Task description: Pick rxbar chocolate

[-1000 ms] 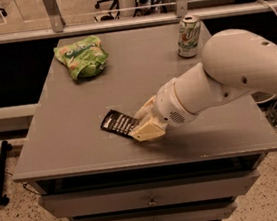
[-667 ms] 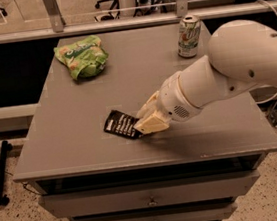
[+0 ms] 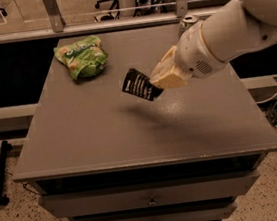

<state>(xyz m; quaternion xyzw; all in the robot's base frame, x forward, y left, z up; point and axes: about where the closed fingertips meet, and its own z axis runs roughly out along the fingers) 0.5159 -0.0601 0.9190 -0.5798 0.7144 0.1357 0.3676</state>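
The rxbar chocolate is a thin black wrapper bar with white lettering. It hangs tilted in the air above the middle of the grey table, casting a shadow below it. My gripper, with cream-coloured fingers, is shut on the bar's right end. The white arm reaches in from the upper right.
A green snack bag lies at the table's back left. A drink can stands at the back right, mostly hidden behind my arm. Drawers sit under the table's front edge. A black stand is on the floor at the left.
The gripper has lifted the rxbar chocolate off the table surface and raised it up and back. The arm has risen with it.
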